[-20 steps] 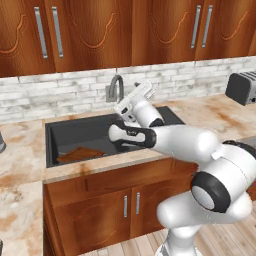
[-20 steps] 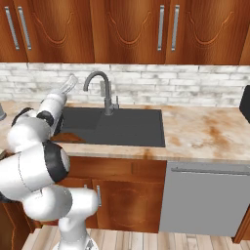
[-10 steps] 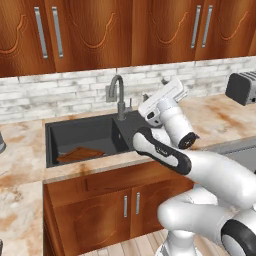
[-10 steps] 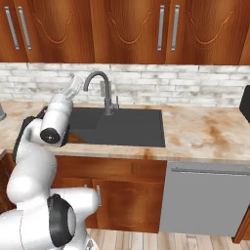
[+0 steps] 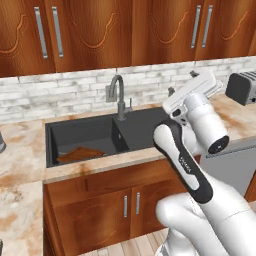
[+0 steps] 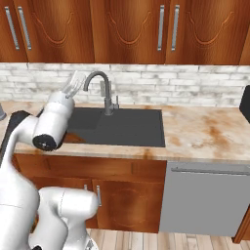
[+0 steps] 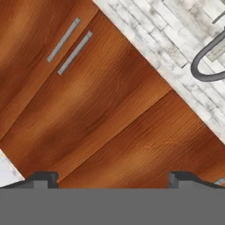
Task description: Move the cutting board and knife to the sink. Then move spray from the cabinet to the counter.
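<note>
The cutting board lies tilted in the left end of the dark sink, and a brown corner of the cutting board shows behind my arm. I cannot make out the knife. My gripper is raised above the sink's right part, clear of the basin, and points up at the wall. In the right base view the gripper stands left of the faucet. In the hand view the gripper is open and holds nothing, facing shut cabinet doors. The spray is out of view.
The curved faucet rises behind the sink. A dark toaster sits on the counter at the far right. The upper cabinet doors are all shut. A grey dishwasher front sits under the counter.
The arm has lifted out of the sink and swung up and rightward in the left base view. The hand now points at the upper cabinets. The jaws stayed open.
</note>
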Tool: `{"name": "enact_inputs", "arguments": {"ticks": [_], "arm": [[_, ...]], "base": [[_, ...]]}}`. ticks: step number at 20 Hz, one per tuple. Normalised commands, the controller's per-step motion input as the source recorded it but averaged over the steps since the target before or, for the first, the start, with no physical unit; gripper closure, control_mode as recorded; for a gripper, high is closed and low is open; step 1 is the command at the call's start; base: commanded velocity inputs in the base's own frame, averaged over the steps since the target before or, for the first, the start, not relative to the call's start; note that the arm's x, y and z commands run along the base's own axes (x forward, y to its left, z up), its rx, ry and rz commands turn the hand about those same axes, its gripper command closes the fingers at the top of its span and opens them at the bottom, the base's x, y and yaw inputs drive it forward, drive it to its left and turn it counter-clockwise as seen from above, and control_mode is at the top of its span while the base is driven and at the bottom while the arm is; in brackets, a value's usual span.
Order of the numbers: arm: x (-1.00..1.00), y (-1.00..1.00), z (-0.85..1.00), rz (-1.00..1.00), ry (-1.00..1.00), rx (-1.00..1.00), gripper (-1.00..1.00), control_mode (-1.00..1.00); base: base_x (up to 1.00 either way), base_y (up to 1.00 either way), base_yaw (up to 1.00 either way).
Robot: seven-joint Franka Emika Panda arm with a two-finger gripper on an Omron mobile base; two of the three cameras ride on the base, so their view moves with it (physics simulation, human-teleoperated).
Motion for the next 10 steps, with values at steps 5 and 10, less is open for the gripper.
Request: {"name": "enact_inputs", "arguments": {"ticks": [5, 10], "arm": [[-0.92, -0.21, 0.91, -0.08, 0.27, 0.0, -1.0, -1.0], [-0.99, -0.15, 0.18, -0.09, 0.33, -0.01, -1.0, -1.0]], "base": [[0.0, 0.0, 0.0], [0.0, 0.0, 0.0]]}}
